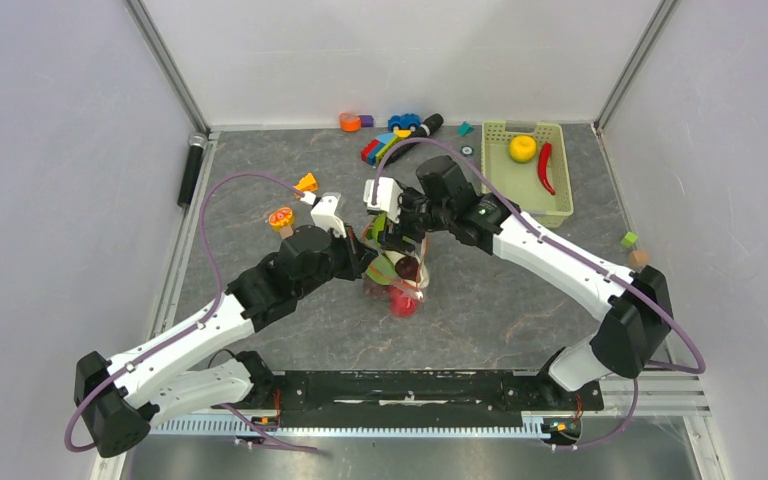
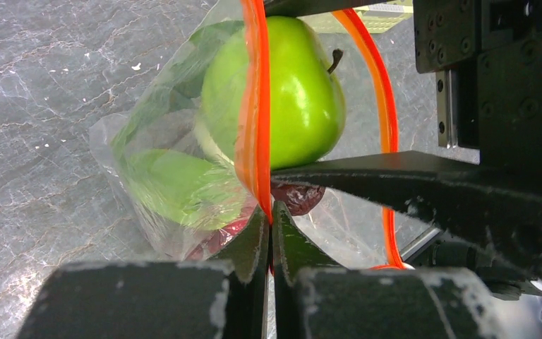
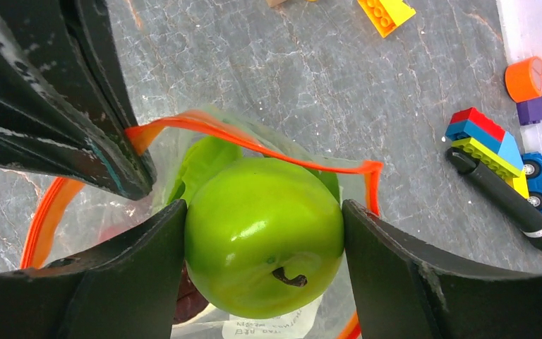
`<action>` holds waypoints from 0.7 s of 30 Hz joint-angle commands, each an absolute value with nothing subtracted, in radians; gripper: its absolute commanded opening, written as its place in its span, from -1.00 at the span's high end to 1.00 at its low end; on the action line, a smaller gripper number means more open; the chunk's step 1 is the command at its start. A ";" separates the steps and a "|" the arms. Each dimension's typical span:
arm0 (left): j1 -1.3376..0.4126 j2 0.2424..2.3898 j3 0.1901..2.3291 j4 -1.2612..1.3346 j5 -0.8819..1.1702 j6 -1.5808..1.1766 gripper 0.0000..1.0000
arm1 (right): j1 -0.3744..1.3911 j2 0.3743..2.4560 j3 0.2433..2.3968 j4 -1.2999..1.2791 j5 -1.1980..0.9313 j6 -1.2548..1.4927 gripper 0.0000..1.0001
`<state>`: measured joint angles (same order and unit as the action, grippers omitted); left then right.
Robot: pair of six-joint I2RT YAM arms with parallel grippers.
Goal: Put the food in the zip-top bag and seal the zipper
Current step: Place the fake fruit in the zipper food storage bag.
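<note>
Marble-grey tabletop (image 1: pixel 520 300) inside white walls (image 1: pixel 400 50); left gripper (image 2: pixel 269 233) pinches the zip-top bag (image 2: pixel 162 176)'s orange zipper (image 2: pixel 254 106), right gripper (image 3: pixel 265 219) clamps a green apple (image 3: pixel 254 233) at its mouth.

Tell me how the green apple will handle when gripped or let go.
Likely slippery: the green apple has glossy, smooth skin, and the right tool grips it only at its sides. Probably apt to roll if set loose, being round. It looks rigid: no dent shows under the grip.
</note>
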<state>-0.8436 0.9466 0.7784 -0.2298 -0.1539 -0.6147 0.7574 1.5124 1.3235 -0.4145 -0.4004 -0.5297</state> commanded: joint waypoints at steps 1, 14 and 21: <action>-0.845 0.933 0.774 -0.192 -0.140 -0.581 0.94 | 0.786 1.517 1.379 -0.432 -0.325 -0.555 -0.41; -0.845 0.935 0.773 -0.192 -0.143 -0.583 0.94 | 0.799 1.466 1.362 -0.438 -0.286 -0.543 -0.96; -0.845 0.940 0.774 -0.192 -0.147 -0.582 0.94 | 0.799 1.347 1.306 -0.382 -0.221 -0.444 -0.96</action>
